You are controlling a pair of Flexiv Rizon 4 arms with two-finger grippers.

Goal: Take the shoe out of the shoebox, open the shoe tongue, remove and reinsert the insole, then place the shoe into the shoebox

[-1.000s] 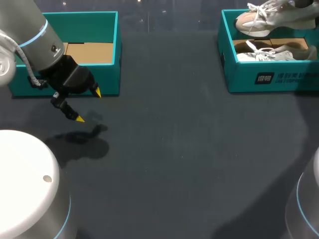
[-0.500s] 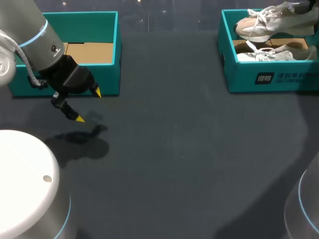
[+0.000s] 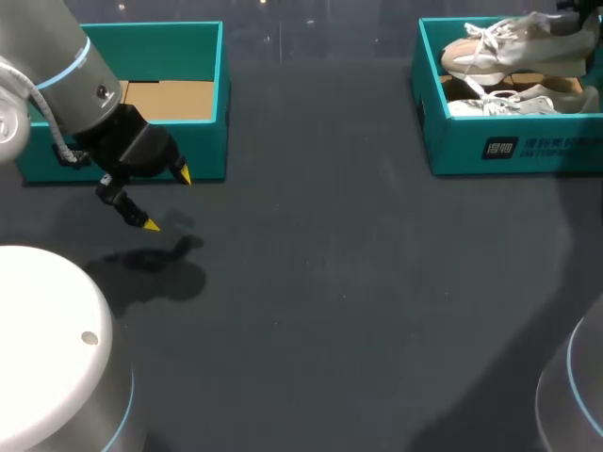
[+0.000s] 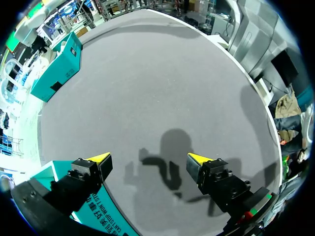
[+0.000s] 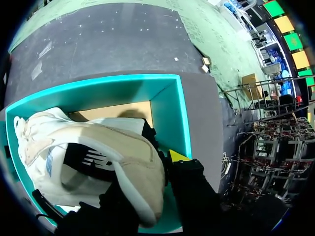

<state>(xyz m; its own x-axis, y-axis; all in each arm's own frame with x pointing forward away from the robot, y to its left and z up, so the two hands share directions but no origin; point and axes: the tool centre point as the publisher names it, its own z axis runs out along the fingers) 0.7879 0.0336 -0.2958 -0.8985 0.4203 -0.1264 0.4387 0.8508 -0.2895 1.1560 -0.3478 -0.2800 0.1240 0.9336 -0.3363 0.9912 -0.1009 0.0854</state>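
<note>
While gripping the beige shoe [image 3: 509, 52] by its heel in the right hand [image 5: 147, 179], holds it just above the teal shoebox [image 3: 490, 146]. Has the left hand [image 3: 168, 200] wide open and empty over the bench [image 3: 330, 282].

Even light from above on the dark bench [image 3: 330, 311]; the left claw [image 3: 168, 200] casts a soft-edged shadow just beside it, and tiny glints dot the bench's far edge.

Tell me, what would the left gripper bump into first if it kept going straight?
Probably just the table. The left gripper is open, and ahead of it lies only bare tabletop; the far shoebox sits off to one side.
</note>
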